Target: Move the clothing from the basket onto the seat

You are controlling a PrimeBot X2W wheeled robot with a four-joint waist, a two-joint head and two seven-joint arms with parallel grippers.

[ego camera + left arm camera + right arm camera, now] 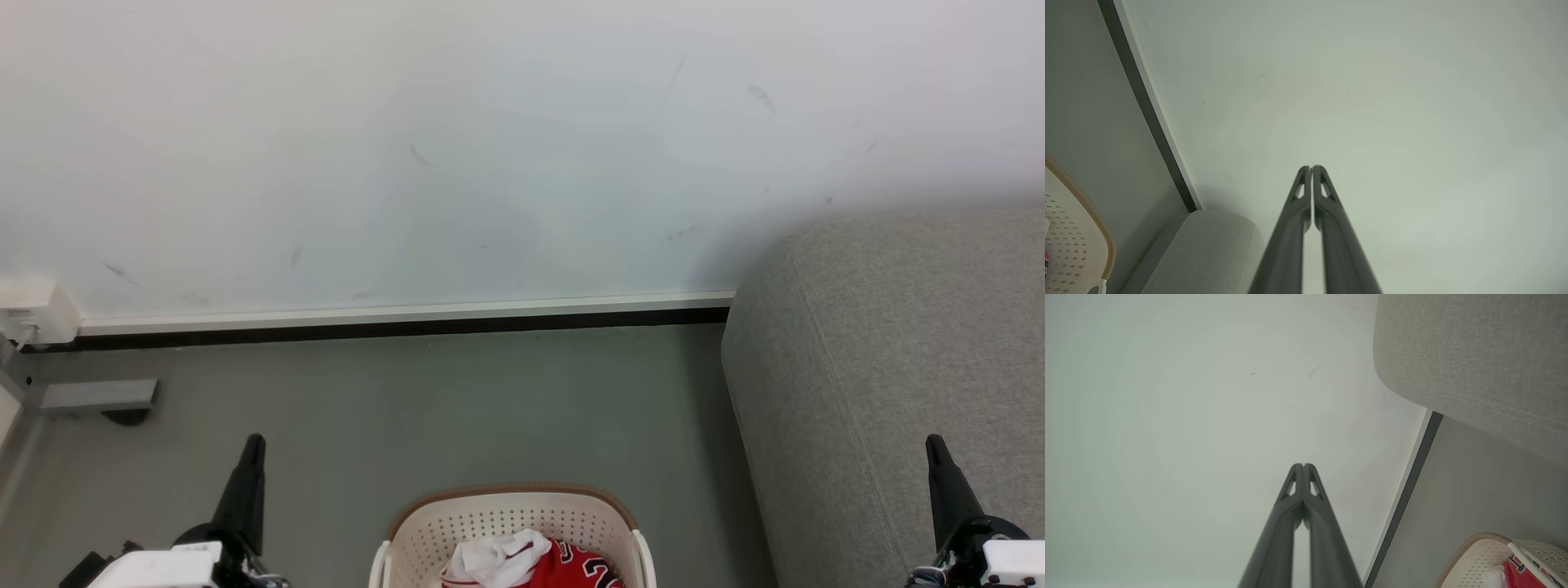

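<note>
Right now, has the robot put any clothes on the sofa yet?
Nothing looks done yet: the part of the seat in view is bare. Nothing is in hand either: the left gripper and right gripper are shut, holding nothing, on either side of the basket. Left to do: the red clothing lies in the basket and has to be lifted out and laid on the seat.

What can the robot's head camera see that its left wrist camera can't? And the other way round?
Head view: the right gripper, a white box low on the wall, and the black numeral on the red jersey.
Left wrist view: the slots near the tips of the left gripper, whose fingers are pressed together.
Both: that left gripper, the basket, the grey sofa seat, the wall and the floor.
</note>
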